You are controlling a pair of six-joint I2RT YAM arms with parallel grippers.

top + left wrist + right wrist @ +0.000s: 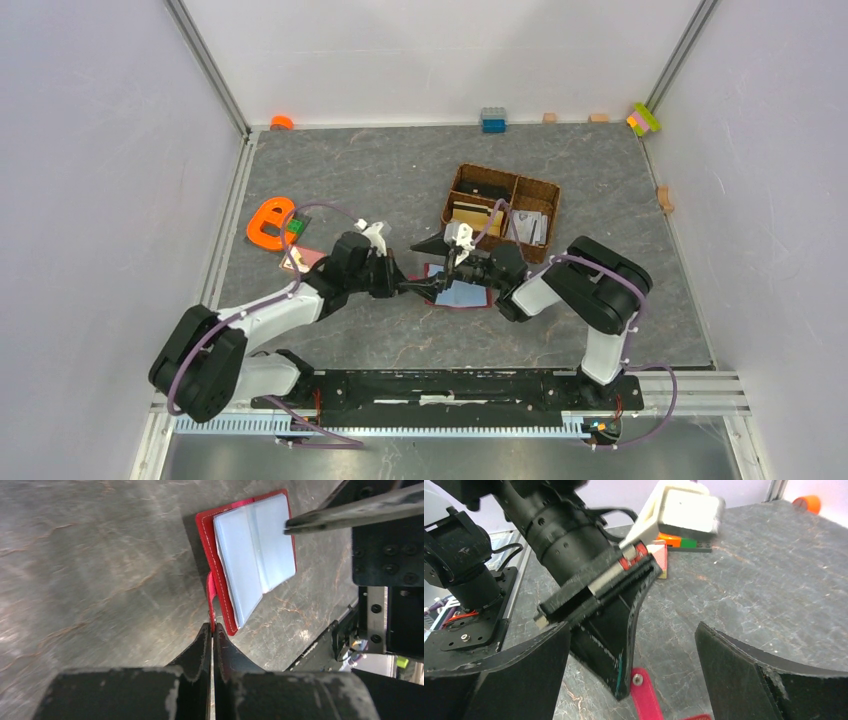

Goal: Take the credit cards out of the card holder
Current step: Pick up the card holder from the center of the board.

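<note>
The left gripper (pixel 212 627) has its jaws pressed together on the thin red strap (pixel 211 592) of the card holder (pixel 209 535). The strap stands up on its edge between the two fingertips and runs from them to the near side of the holder. The card holder lies open and flat on the grey stone-pattern table (pixel 380 170), just in front of these jaws. The credit cards (pixel 255 550) are inside it and show as light blue faces that cover most of the red inner side.

The right gripper (pixel 629 630) has its jaws wide apart and holds nothing. In its wrist view the left gripper's black fingers fill the gap between its own fingers and hide most of the holder; only the strap end with a metal snap (pixel 638 680) shows below. In the left wrist view one finger (pixel 350 512) of the right gripper reaches in just above the far corner of the cards; I cannot tell if it touches them.

Behind the right arm stands a brown wicker basket (pixel 540 190) with compartments. An orange ring-like toy (pixel 265 222) lies to the left, well apart from the holder.
</note>
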